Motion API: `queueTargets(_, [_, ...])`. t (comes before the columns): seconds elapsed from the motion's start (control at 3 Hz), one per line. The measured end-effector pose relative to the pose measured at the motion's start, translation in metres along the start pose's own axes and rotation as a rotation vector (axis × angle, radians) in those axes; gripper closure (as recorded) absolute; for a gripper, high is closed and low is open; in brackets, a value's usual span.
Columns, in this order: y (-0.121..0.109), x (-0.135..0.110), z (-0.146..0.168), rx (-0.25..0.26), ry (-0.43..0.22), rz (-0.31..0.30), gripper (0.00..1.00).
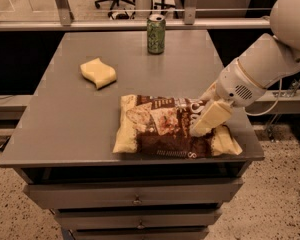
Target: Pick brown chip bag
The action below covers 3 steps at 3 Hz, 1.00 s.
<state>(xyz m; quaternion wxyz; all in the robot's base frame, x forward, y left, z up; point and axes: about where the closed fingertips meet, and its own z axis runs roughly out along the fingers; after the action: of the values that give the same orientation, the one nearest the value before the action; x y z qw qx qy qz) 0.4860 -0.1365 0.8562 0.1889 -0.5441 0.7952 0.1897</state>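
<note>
My gripper (201, 125) hangs over the brown chip bag's (160, 128) right half, near the surface's (65, 129) front edge; I cannot tell its grip state.

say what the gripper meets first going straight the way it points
Likely the crinkly dark brown chip bag with cream-yellow ends: the gripper sits over its right part, angled down-left; contact unclear.

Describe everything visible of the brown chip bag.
The brown chip bag is a large, crinkly rectangular packet, dark brown in the middle with cream-yellow ends and chip pictures. It lies flat near the front edge of the grey table, long side across. The claw sits over its right half as pictured, seemingly touching it; nothing else touches it.
</note>
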Motion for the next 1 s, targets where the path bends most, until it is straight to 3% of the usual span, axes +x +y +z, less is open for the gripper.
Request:
queueTargets(0.67, [-0.006,-0.017,-0.015,0.01,-0.048,-0.008,1.0])
queueTargets(1.0, [-0.024,-0.034,-0.045,0.055,-0.124,-0.004,1.0])
